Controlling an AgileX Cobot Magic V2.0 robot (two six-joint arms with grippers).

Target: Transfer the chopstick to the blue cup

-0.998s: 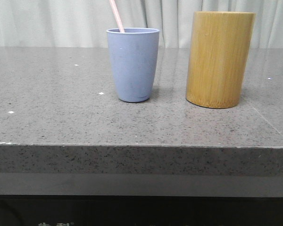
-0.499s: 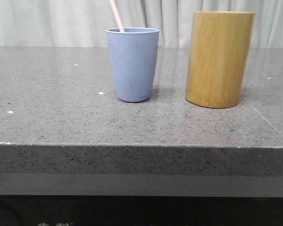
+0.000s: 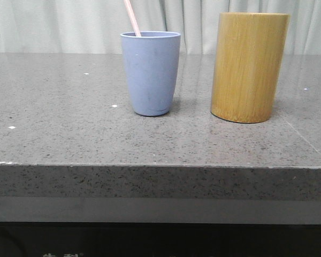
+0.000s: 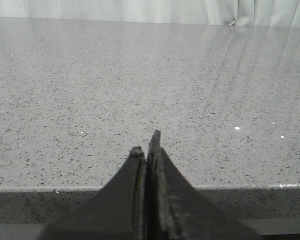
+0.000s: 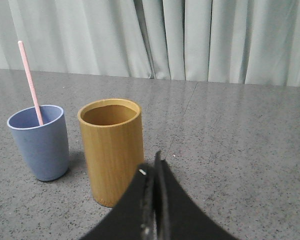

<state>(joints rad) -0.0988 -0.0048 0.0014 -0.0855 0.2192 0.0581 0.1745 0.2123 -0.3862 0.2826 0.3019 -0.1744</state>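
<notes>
Front view. A blue cup (image 3: 150, 73) stands upright on the speckled grey stone desk (image 3: 69, 134), left of centre. One pale pink chopstick (image 3: 131, 17) leans in it, its upper end slanting up and left past the rim. To the right, well apart, stands a taller bamboo cylinder (image 3: 249, 67). Pale pleated curtains (image 3: 53, 24) hang behind.

Bamboo cylinder (image 3: 250, 67) upright on grey speckled stone table (image 3: 69, 139), yellow-brown, open-topped, interior looks empty in right wrist view (image 5: 111, 151). Pale pleated curtain (image 3: 69, 24) hangs behind table's far edge. Small white specks (image 3: 114, 106) scattered on tabletop. Dark panel below table's front edge.
</notes>
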